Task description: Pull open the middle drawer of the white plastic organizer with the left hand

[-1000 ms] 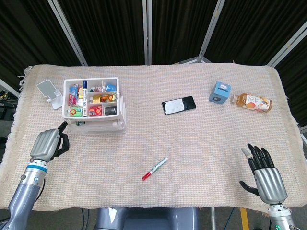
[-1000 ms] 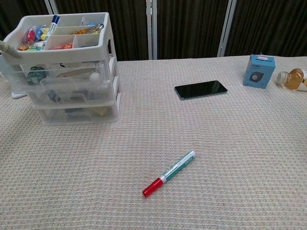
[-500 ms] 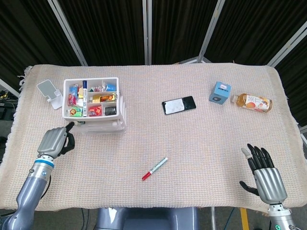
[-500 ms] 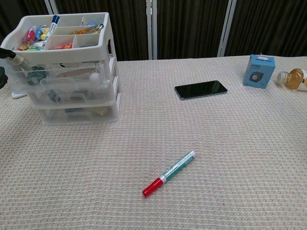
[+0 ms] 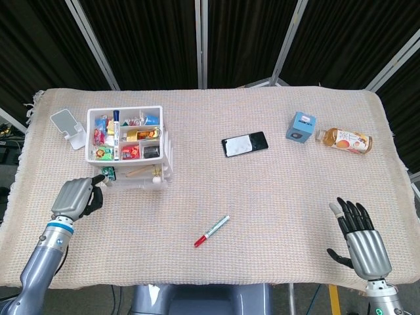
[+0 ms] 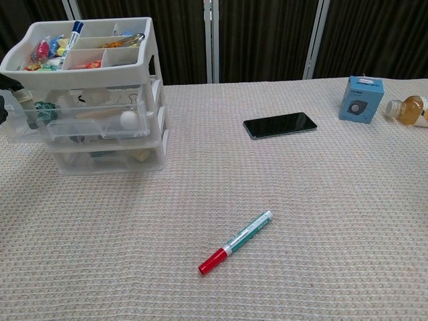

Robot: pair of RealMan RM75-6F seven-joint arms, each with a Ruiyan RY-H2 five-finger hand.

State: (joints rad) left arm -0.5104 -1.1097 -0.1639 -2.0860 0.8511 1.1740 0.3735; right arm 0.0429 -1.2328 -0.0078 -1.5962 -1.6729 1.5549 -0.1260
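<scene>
The white plastic organizer (image 5: 125,109) stands at the table's left, its top tray full of small items. Its top drawer (image 5: 132,183) sticks out toward me, showing small items and a white ball inside. In the chest view the drawer front (image 6: 87,127) stands out past the other drawers. My left hand (image 5: 77,196) lies left of the drawer's front, fingers curled, with one fingertip (image 5: 100,178) hooked on its left corner. Only a dark sliver of this hand (image 6: 3,107) shows in the chest view. My right hand (image 5: 358,237) hovers at the near right, fingers spread, holding nothing.
A red-capped marker (image 5: 211,231) lies mid-table near the front. A black phone (image 5: 244,144) sits at the centre. A blue box (image 5: 300,126) and a lying bottle (image 5: 344,140) are at the far right. A white stand (image 5: 67,126) is left of the organizer.
My left hand moved right to the organizer's top drawer, then drew back toward me. The drawer has slid out with it and now shows its contents. The right hand stayed still.
</scene>
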